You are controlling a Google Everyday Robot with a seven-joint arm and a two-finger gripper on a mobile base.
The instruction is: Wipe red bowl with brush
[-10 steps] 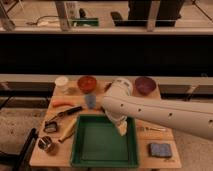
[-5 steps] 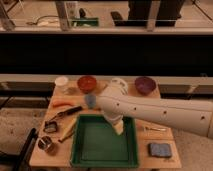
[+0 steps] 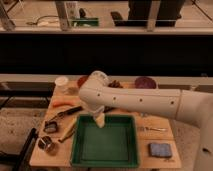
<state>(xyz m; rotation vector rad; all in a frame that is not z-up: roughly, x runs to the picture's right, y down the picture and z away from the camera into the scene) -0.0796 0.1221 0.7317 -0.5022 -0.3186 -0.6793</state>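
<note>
Presently we see the gripper (image 3: 99,122) pointing straight down over the back rim of the green tray (image 3: 75,150), near that tray's back-left corner. Whether it is clenched or released we cannot tell. Its white arm (image 3: 142,102) comes in from the right edge of the bench (image 3: 146,141) and crosses the middle, with its bend up near the back edge.

The brush (image 3: 67,113) lies flat on the bench left of the tray, apart from the gripper. Its black handle slants towards the tray's back-left corner and its dark head sits nearer the left edge. The red bowl (image 3: 82,80) stands at the back edge, left of centre, just beside the white cup (image 3: 61,82) (we see only its left part, since the arm's bend covers the rest).

An orange stick (image 3: 62,104) lies behind the brush, and a banana lies in front of it, along the tray's left wall. A round metal piece (image 3: 47,145) sits by the front-left corner, a blue pad (image 3: 160,149) by the front-right corner, and a purple bowl (image 3: 145,82) at the back edge, right of centre.
</note>
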